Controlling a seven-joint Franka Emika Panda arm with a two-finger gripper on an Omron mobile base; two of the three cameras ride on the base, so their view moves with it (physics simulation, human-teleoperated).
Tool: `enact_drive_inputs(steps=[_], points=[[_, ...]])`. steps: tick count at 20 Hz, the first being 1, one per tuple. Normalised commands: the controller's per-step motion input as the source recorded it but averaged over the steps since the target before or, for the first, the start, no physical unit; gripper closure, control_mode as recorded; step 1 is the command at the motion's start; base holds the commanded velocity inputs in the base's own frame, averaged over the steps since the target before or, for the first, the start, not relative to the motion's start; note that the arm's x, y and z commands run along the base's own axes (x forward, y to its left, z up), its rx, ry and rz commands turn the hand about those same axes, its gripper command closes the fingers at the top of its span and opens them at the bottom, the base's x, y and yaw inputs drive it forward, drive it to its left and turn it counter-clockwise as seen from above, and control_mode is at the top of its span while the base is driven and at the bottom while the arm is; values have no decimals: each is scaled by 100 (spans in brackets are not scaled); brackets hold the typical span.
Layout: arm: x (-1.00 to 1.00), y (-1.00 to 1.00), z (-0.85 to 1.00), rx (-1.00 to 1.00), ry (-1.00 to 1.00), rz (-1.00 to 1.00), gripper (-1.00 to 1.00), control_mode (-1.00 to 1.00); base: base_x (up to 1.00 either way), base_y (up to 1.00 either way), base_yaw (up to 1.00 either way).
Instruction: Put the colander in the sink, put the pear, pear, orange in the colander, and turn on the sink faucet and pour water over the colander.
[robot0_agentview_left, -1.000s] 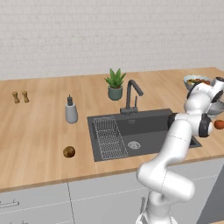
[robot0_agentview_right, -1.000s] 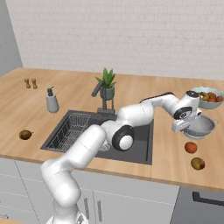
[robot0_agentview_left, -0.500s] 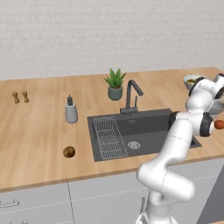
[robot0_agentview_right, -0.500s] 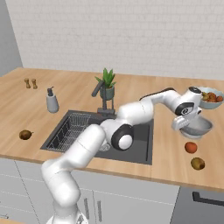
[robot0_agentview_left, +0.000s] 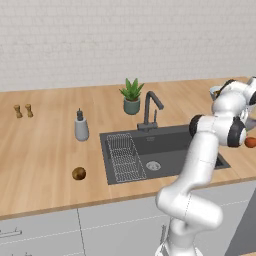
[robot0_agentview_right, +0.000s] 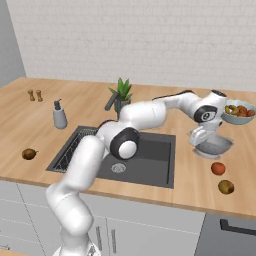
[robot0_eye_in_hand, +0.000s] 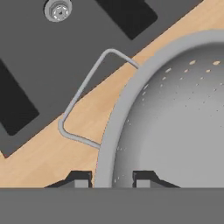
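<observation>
You are at the very start: nothing is in the sink (robot0_agentview_right: 150, 155) yet. The counter (robot0_agentview_right: 90, 107) is warm, matte wood planking, running wall to front edge. Set into its middle, the sink is a dark grey rectangular basin with a round steel drain and a wire rack (robot0_agentview_left: 125, 156) lying in its left half. The faucet (robot0_agentview_left: 150, 107) stands at the sink's back edge, dark metal with an angled spout; no water runs.

The colander (robot0_agentview_right: 214, 146) sits on the counter to the right of the sink, just off its right edge. It is a round, silver-grey metal bowl with small perforations across its wall and a thin wire loop handle that points toward the sink. Your gripper (robot0_eye_in_hand: 112, 178) has its jaws closed narrowly astride the rim, one tip outside and one inside, so it looks like a grip on the colander, not yet lifted.

Behind the colander, toward the counter's back right corner, a smooth pale bowl (robot0_agentview_right: 239, 116) holds mixed fruit. The orange (robot0_agentview_right: 217, 168) lies near the front edge by the colander, round and glossy red-orange. One pear (robot0_agentview_right: 226, 187) rests closer to the front edge, olive-brown and dull; the other pear (robot0_agentview_left: 78, 173) lies left of the sink, near the front edge.

All steps remain: moving the colander, three fruits, then the water.
</observation>
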Motion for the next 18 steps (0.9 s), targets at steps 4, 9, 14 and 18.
enact_drive_inputs(steps=[4, 9, 14, 18], points=[[-79, 84, 5, -10, -18, 16, 100, -100, 0, 0, 0], [-85, 72, 6, -5, -30, 21, 100, -100, 0, 0, 0], [-60, 36, 5, 0, -17, 40, 100, -100, 0, 0, 0], [-24, 23, 14, 0, 1, 54, 100, -100, 0, 0, 0]])
